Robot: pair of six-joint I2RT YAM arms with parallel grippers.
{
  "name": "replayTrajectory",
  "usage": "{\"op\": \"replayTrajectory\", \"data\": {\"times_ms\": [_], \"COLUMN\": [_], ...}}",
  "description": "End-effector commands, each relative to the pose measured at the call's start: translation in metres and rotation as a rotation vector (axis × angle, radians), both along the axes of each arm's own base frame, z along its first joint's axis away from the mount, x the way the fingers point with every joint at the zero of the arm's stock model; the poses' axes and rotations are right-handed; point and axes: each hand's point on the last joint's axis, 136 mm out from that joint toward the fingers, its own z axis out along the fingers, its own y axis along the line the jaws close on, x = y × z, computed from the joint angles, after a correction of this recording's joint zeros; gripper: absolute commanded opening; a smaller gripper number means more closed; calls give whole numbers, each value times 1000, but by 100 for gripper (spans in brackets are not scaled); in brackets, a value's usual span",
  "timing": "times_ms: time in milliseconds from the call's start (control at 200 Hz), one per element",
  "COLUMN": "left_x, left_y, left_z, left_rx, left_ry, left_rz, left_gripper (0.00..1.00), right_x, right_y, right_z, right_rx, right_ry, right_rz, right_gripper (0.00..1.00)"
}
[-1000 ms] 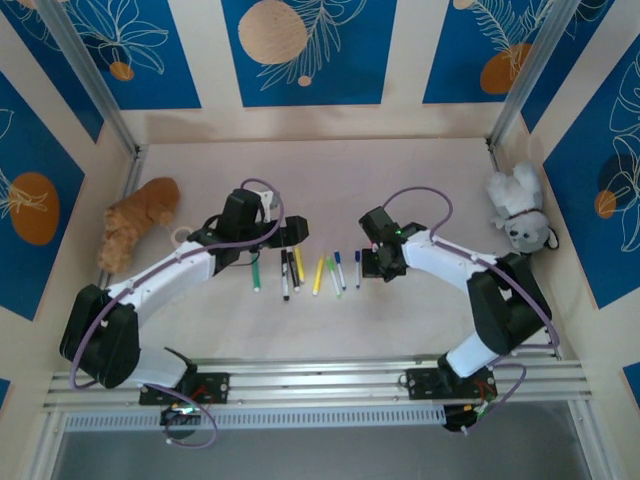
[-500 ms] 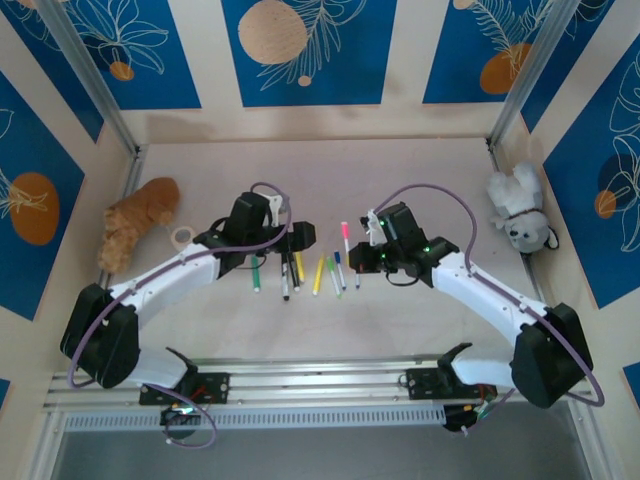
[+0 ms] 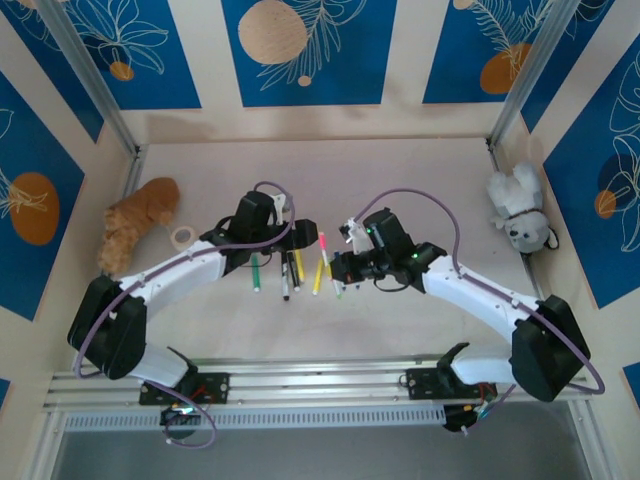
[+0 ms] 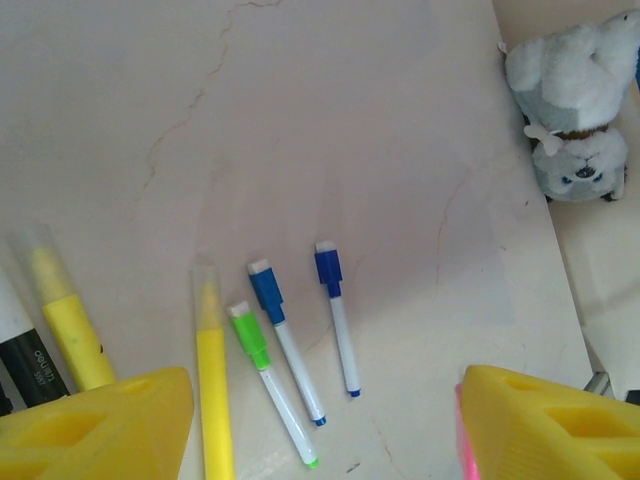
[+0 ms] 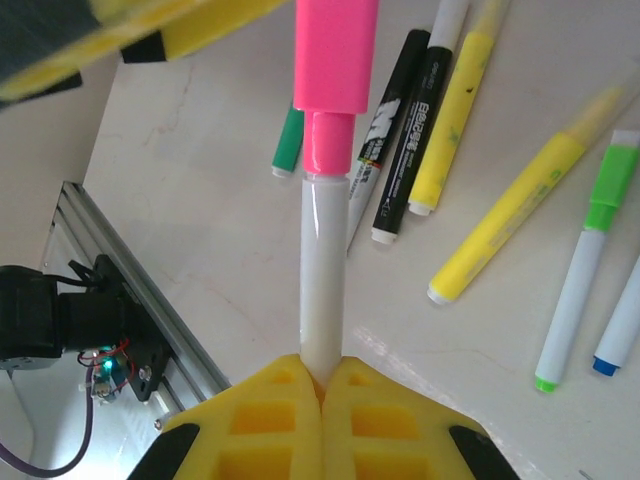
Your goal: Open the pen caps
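My right gripper is shut on the white body of a pen and holds it up off the table. Its pink cap points at my left gripper. The left gripper is open, and a sliver of the pink cap shows against the inside of its right finger. On the table below lie a yellow highlighter, a green-capped pen and two blue-capped pens. Black pens, another yellow one and a green pen lie further left.
A brown plush toy and a tape roll sit at the left, a white plush dog at the right wall. Metal rails run along the near edge. The far half of the table is bare.
The right arm has swung left and carried the pink-capped pen up to the left gripper. The left gripper has shifted slightly right and its jaws have narrowed.
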Motion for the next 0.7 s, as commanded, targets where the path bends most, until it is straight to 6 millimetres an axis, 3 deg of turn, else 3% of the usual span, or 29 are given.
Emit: {"op": "replayTrajectory", "data": {"times_ms": [0, 65, 385, 695], "left_x": [4, 4, 0, -1], "left_y": [-13, -15, -16, -18], "left_z": [25, 26, 21, 19], "left_rx": [-59, -68, -75, -78], "left_ry": [-50, -49, -30, -20], "left_rz": [-22, -30, -39, -48], "left_gripper": [65, 59, 54, 40], "right_x": [-3, -4, 5, 9], "right_y": [12, 15, 24, 30], "right_z": [9, 8, 11, 8], "right_rx": [25, 27, 19, -10], "right_ry": [-4, -3, -11, -11], "right_rz": [52, 59, 64, 74], "right_gripper": [0, 0, 0, 0]}}
